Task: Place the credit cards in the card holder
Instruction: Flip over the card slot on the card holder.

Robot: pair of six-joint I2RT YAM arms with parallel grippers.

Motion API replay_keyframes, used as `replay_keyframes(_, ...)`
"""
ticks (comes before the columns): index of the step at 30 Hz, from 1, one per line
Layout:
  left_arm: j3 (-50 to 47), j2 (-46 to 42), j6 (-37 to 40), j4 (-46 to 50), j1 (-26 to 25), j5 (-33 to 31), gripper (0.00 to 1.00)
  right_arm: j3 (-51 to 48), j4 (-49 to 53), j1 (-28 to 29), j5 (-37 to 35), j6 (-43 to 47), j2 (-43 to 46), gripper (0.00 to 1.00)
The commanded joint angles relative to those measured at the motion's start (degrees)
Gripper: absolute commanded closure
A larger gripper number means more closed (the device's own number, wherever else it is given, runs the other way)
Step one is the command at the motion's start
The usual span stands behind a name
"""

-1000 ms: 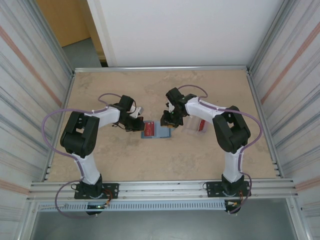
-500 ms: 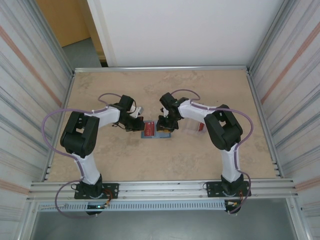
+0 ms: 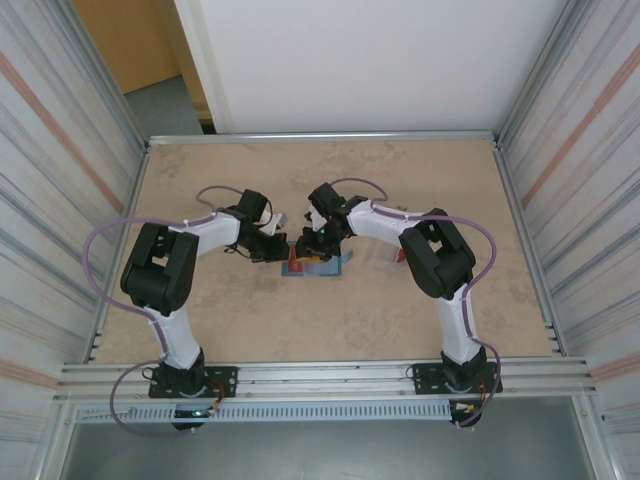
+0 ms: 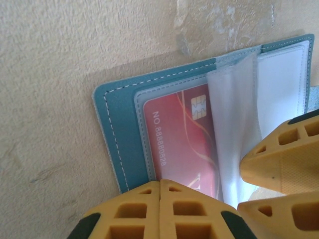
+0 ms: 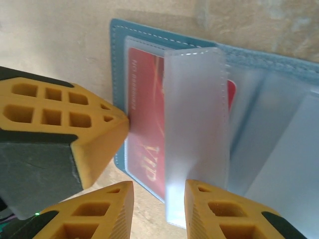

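**Left gripper pressed together at wallet edge; right gripper spread around a sleeve leaf**

Left gripper: the yellow ribbed fingertips are pressed flat against each other. In the left wrist view they sit at 6 o'clock of the wallet's left half, over its edge. In the right wrist view the tip touches that edge.

Card holder: the small teal-blue folding wallet with white stitching lies open and flat on the tan speckled tabletop, near table centre. In the top view the left gripper is at its 10 o'clock and the right gripper at its 12 o'clock.

Card: one red plastic credit card with a gold chip and white "NO. 8888…" print sits inside the clear pocket on the wallet's left half. In the left wrist view the chip is at the card's 1 o'clock corner.

Sleeve: a clear plastic sleeve leaf is lifted off the wallet just right of that card and overlaps its edge. A red sliver shows behind the leaf at its 3 o'clock. I can't tell what it belongs to.

Right gripper: the fingers are apart, and the leaf's free end sits in the gap against the right-hand finger. I can't tell whether it is actually gripped.

Loose card: a second red card lies at 3 o'clock from the wallet, well apart, partly hidden by the right arm's elbow.
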State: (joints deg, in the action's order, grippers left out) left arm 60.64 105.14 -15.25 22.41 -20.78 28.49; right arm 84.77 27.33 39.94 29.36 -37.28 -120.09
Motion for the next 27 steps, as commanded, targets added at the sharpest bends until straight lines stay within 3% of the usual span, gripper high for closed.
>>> replay_keyframes(1,1.8,0.2,0.0,0.9,-0.5,1.3,0.97,0.5,-1.7,0.1,2.4,-1.5,-1.4,0.69)
replay_keyframes(11,6.4,-3.3,-0.7,2.9,2.4,9.1,1.00,-2.8,-3.7,-0.8,2.4,-1.9,-1.6,0.69)
replay_keyframes(27,15.9,11.6,-3.7,1.7,2.9,22.3,1.00,-0.5,-4.0,0.7,3.1,-1.8,-2.2,0.69)
